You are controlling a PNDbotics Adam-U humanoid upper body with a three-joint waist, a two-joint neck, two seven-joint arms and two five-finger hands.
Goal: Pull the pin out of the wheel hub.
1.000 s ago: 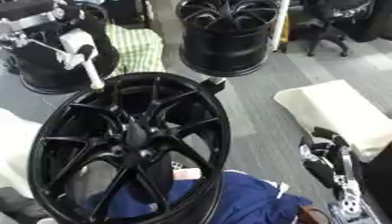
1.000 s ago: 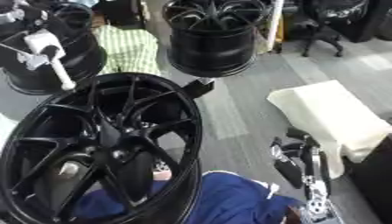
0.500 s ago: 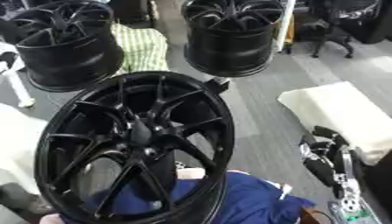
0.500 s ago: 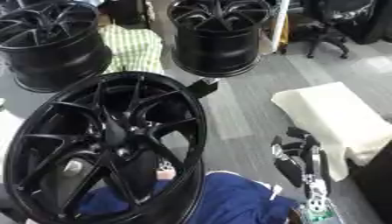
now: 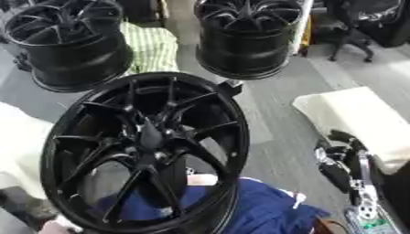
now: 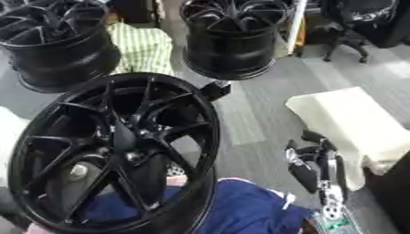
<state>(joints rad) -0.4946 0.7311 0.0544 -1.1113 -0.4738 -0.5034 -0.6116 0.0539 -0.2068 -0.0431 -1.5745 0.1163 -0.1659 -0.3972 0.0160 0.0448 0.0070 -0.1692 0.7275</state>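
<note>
The big black wheel hub [image 5: 144, 151] fills the middle and the left of both views. It lies almost flat, tilted a little, with its spoked face turned up. Its lower edge rests against blue cloth [image 5: 256, 210], and some pink cloth shows just behind the rim there, touching it. Through the lower spokes a round silver part [image 6: 78, 171] is seen in the right eye view; I cannot tell if this is the pin.

Behind the hub, on the grey floor [image 5: 272, 119], stand two more black wheels: one at the far left [image 5: 68, 43] and one at the far middle [image 5: 248, 39]. Between them lies a green checked cloth [image 5: 152, 45]. A cream cushion [image 5: 360, 119] lies on the right side, well apart from the hub. A black office chair [image 5: 360, 27] stands in the far right corner.

The robot's right hand [image 6: 308, 160] shows near the lower right corner, black with silver parts, fingers pointing up and relaxed, holding nothing, apart from the hub. The left hand does not show in either view. A small dark piece [image 6: 216, 89] sits just at the top edge of the hub's rim
</note>
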